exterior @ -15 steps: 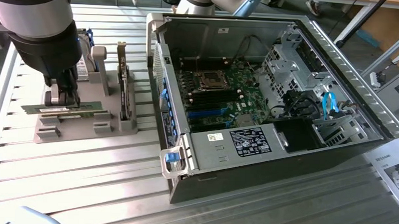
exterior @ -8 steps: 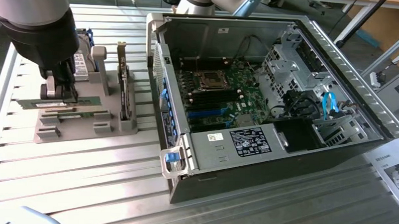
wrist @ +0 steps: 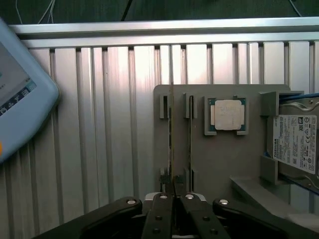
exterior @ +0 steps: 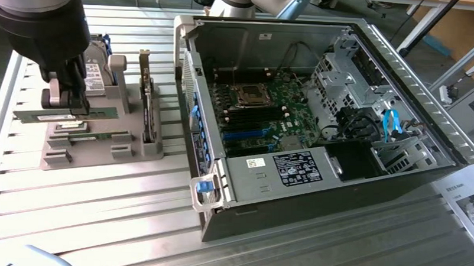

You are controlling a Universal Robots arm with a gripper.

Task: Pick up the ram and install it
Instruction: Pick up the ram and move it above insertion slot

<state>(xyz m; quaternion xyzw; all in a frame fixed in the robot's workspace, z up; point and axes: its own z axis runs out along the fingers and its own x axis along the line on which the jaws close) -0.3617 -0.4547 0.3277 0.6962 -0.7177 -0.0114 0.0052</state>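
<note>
My gripper (exterior: 64, 106) is shut on a ram (exterior: 68, 114), a thin green stick with a pale label. I hold it level well above the grey parts holder (exterior: 102, 155) at the exterior view's left. In the wrist view the held ram (wrist: 170, 144) runs edge-on away from my gripper (wrist: 174, 191). A second ram (wrist: 190, 139) stands in the holder's slots beside it, and it also shows below the held stick (exterior: 91, 135). The open computer case (exterior: 314, 189) lies at the exterior view's right, its motherboard (exterior: 261, 110) exposed, with dark memory slots (exterior: 222, 106) beside the processor socket.
The holder also carries a silver-topped processor chip (wrist: 228, 114), a hard drive (wrist: 296, 144) and an upright expansion card (exterior: 147, 106). A pale blue-edged tablet (wrist: 15, 94) lies on the ribbed metal table (exterior: 100, 211). The case's raised wall (exterior: 190, 78) stands between holder and motherboard.
</note>
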